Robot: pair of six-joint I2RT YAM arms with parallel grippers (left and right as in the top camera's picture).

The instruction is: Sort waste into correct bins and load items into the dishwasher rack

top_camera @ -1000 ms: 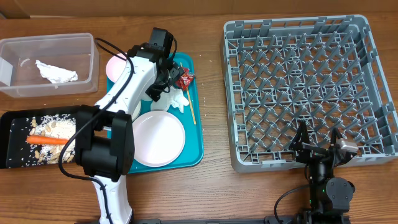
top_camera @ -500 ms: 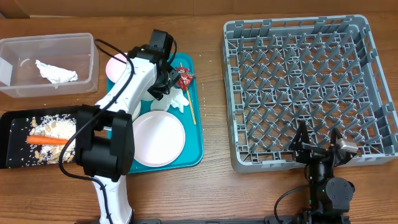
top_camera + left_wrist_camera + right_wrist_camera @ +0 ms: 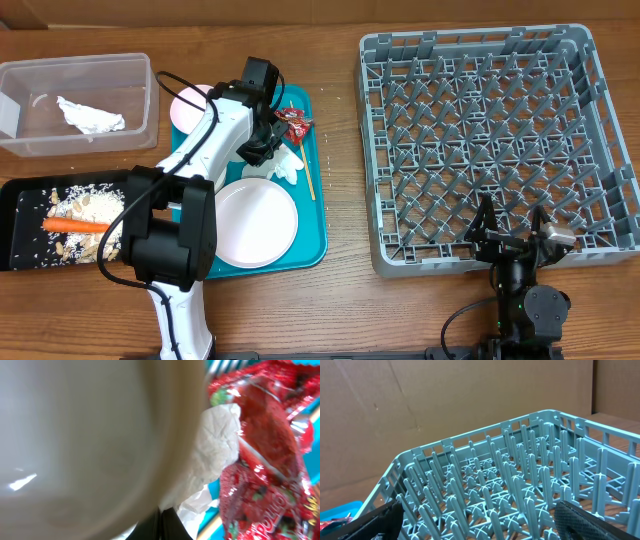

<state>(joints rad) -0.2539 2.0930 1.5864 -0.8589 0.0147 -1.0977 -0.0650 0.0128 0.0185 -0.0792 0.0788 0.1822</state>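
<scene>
clear tub [image 3: 140, 90] with one crumpled napkin [image 3: 90, 115], black tray [image 3: 15, 225] has the rice scraps [image 3: 85, 205] plus carrot [image 3: 75, 226], teal tray [image 3: 312, 215] carrying plate [image 3: 255, 222], red wrapper [image 3: 295, 122], chopstick [image 3: 309, 178], another napkin [image 3: 288, 165], left fingers [image 3: 172, 530] pinched shut right by it, right fingers [image 3: 600, 520] spread wide at the grey rack [image 3: 490, 140]

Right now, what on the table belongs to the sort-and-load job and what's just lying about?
Job: carrot, rice scraps, black tray, clear tub, tub napkin, loose napkin, wrapper, plate, bowl, chopstick, rack.
Lying about: teal tray, table.
</scene>
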